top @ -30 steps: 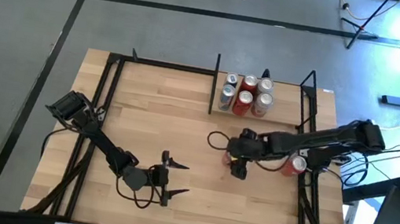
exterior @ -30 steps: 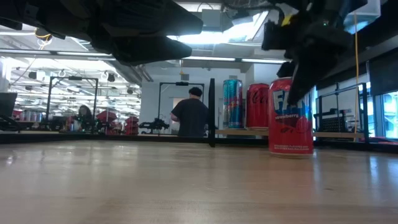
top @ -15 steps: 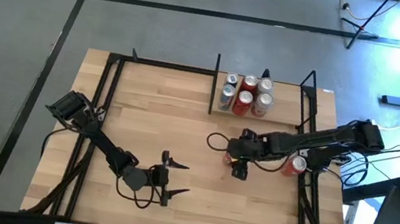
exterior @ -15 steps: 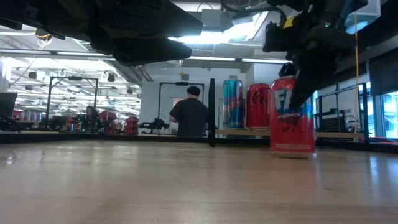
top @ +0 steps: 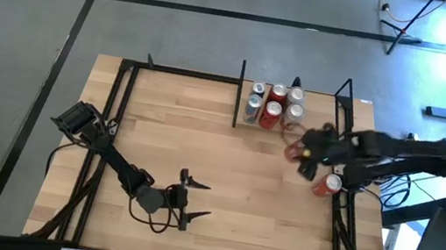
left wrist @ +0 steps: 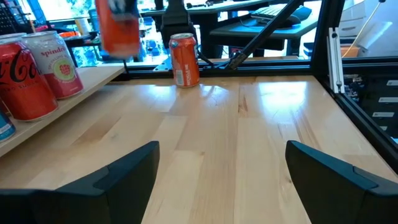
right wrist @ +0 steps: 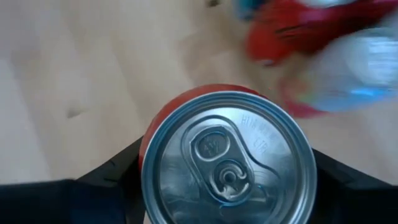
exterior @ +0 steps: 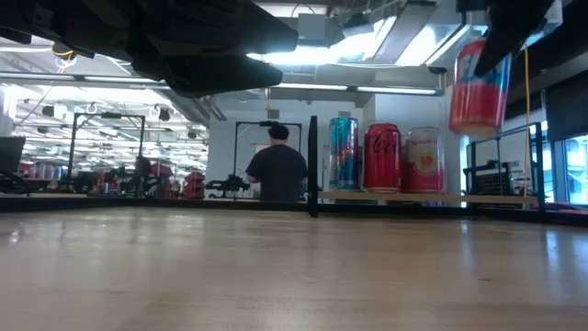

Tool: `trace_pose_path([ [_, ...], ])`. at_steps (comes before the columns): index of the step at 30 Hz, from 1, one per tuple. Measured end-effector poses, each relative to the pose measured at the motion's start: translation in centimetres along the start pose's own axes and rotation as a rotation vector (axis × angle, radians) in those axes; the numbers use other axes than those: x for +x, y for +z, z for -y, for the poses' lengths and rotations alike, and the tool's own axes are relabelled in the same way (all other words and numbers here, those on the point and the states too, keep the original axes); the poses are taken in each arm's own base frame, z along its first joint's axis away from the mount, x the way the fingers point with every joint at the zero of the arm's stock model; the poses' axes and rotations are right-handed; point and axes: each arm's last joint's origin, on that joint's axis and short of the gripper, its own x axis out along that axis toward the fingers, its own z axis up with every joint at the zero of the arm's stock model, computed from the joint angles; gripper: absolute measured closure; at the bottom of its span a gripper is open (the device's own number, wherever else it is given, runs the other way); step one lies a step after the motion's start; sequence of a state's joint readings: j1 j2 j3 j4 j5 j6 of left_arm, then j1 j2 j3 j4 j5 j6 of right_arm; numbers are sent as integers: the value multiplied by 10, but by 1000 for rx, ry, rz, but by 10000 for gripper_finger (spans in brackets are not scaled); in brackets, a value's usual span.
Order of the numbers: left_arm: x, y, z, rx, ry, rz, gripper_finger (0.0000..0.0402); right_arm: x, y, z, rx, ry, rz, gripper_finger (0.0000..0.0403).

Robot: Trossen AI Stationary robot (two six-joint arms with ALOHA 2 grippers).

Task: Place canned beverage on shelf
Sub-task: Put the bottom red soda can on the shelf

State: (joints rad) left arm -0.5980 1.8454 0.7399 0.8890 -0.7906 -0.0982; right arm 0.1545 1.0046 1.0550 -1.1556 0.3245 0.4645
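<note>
Bright overhead light; motion blur around right gripper (top: 301,151).

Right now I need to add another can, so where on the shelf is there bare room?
The shelf is bare on its right part, between the six cans and the right upright. It is crowded by the left upright.
</note>
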Motion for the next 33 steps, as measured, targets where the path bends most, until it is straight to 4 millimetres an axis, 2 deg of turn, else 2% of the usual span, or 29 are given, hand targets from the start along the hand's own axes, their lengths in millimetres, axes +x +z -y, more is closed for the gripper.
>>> trace_pose_path([
  [3,1,0,-1,0,2,0,71,-22,-2,20,53,-82,36,135],
  [5,1,0,-1,0,3,0,71,-29,-3,32,95,-132,44,135],
  [10,1,0,-1,-1,3,0,71,-28,0,59,160,-233,37,135],
  [25,1,0,-1,1,3,0,71,14,18,149,315,-271,-83,135],
  [33,0,0,0,0,0,0,71,47,28,180,360,-219,-122,135],
])
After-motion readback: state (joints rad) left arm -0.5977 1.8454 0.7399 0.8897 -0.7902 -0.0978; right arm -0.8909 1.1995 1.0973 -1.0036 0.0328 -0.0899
